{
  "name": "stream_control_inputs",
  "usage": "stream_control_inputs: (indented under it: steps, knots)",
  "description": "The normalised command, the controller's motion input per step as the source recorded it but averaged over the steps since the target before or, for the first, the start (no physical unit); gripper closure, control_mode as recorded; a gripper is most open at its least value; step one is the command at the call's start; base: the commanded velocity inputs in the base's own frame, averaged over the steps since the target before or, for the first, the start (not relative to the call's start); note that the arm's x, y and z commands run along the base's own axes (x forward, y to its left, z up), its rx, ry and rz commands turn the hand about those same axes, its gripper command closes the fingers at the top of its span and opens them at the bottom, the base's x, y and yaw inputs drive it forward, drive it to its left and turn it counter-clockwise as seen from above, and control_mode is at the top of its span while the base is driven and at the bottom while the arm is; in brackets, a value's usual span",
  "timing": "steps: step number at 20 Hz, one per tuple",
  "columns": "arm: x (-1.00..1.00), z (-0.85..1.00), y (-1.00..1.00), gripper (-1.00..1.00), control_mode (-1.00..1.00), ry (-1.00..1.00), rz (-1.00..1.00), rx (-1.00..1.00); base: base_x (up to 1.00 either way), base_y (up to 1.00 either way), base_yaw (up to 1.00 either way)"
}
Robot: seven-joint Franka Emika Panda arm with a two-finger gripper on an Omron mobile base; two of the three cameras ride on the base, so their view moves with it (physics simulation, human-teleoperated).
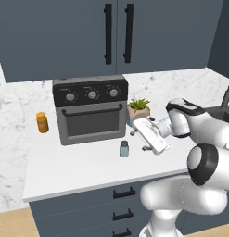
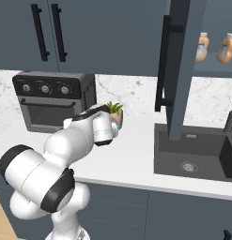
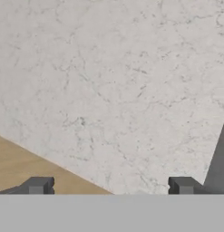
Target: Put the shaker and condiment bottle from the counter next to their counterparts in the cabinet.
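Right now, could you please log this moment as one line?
fingers: open, empty | shaker: on counter | cabinet door: open

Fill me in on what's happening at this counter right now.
The robot arm's gripper is open and holds nothing, hovering above the marble counter. The small blue-grey shaker stands on the counter in front of the toaster oven, close to the hand. In the open wall cabinet, two orange bottles sit side by side on the shelf.
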Motion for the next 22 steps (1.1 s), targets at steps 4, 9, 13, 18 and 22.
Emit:
stream_control_inputs:
  steps: [4,9,13,18,22]
  knots:
    - [0.0,-0.17,0.11,-1.0,-1.0,-0.08,-0.14,-0.04,0.0,0.0,0.0]
    - [0.0,-0.12,0.04,-1.0,-1.0,-0.1,-0.12,-0.04,0.0,0.0,0.0]
    - [0.0,-0.2,0.0,-1.0,-1.0,-0.09,-0.11,-0.03,0.0,0.0,0.0]
    - [0.0,-0.14,0.0,-1.0,-1.0,-0.07,-0.09,-0.01,0.0,0.0,0.0]
    - [0.21,-0.05,0.0,-1.0,-1.0,-0.02,-0.08,0.0,0.0,0.0,0.0]
